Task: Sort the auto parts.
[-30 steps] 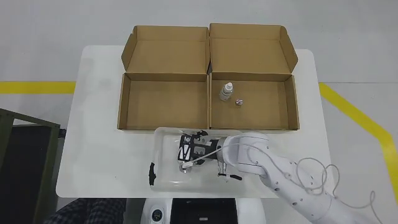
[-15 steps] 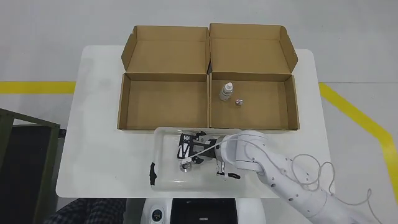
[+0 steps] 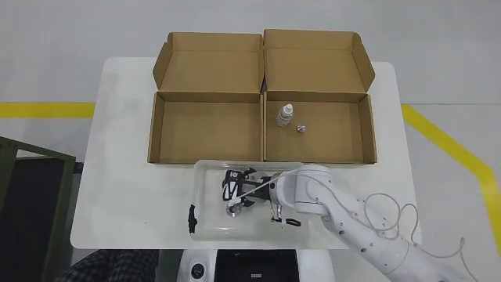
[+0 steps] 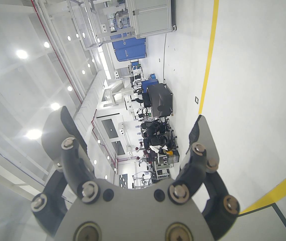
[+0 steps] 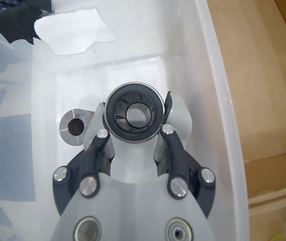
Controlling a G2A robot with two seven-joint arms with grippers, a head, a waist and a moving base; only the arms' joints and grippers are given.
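Observation:
My right gripper is down inside the clear plastic bin, shut on a black ring-shaped bearing that it grips by both sides. A silver bushing lies on the bin floor right beside the bearing. From above, the right gripper sits in the left half of the bin, with the silver bushing just in front of it. My left gripper is open, holds nothing, and faces the room away from the table.
Two open cardboard boxes stand behind the bin. The left box holds nothing. The right box holds a small white bottle and a small metal part. Black tape marks the bin's broken left rim.
The right arm has shifted a little to the left over the bin, with its gripper staying low at the black bearing. The boxes and their contents have not moved.

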